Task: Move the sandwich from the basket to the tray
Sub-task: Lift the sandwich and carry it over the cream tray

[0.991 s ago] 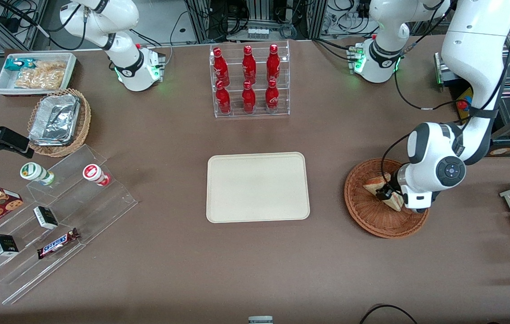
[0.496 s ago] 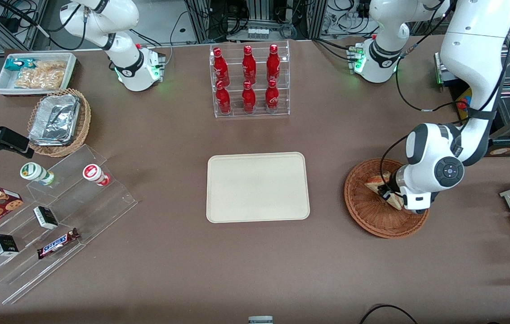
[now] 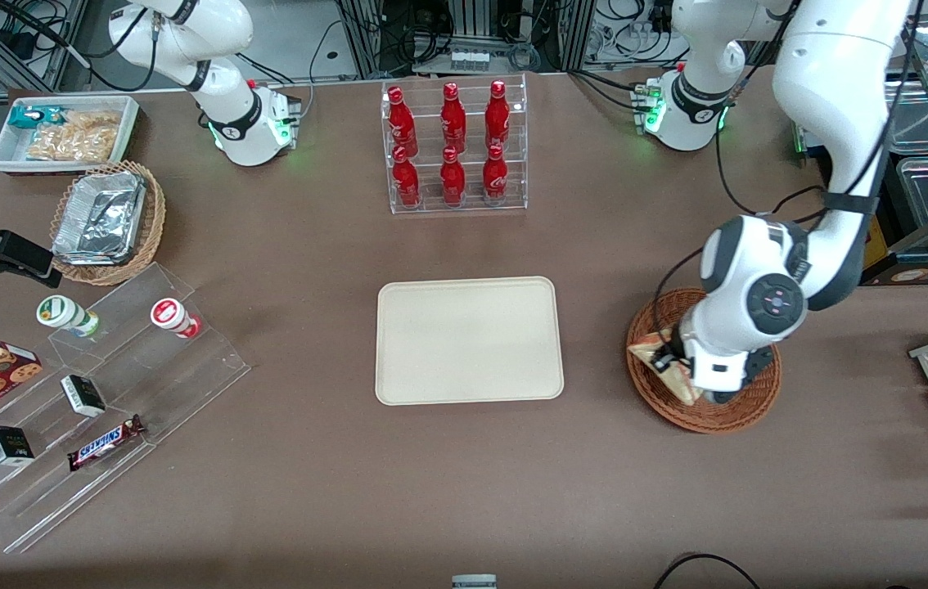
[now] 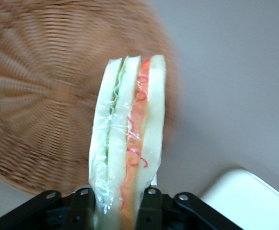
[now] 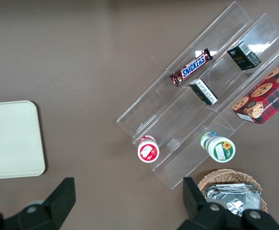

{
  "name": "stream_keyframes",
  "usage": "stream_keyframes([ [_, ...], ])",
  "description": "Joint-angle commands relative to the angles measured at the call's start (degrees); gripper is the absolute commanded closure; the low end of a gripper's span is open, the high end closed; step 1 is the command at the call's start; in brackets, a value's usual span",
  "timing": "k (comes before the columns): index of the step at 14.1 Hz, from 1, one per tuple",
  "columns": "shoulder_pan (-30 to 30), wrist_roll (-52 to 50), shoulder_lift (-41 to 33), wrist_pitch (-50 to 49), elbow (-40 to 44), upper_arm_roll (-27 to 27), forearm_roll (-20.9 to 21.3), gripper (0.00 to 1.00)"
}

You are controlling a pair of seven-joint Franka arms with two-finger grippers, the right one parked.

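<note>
Clamping the sandwich (image 4: pixel 128 143) by its two bread faces, the fingers (image 4: pixel 149 201) of the left gripper (image 3: pixel 671 366) hold the wedge lifted over the basket (image 3: pixel 761 396), at the rim nearest the tray (image 3: pixel 468 339). Wrapped filling edge, green and red layers, shows in the wrist view. Bare brown desk (image 3: pixel 595 327) separates basket and tray; nothing stands between them. Tray surface carries nothing. Bottle rack (image 3: pixel 453 147) stands farther from the front camera, well apart.

Six red bottles (image 3: pixel 452 146) in clear rack; Snickers bar (image 3: pixel 106 442) on acrylic steps (image 3: pixel 96 393).
</note>
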Motion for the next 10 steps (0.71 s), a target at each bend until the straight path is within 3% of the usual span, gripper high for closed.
stream_keyframes([
  [1, -6.34, 2.23, 2.94, -1.71, 7.64, 0.54, 0.63, 0.9],
  [5, -17.68, 6.55, 10.92, -1.35, 14.85, 0.54, 0.72, 0.89],
  [10, -25.34, 6.64, 18.41, -1.44, 20.15, 0.72, 2.91, 0.87],
])
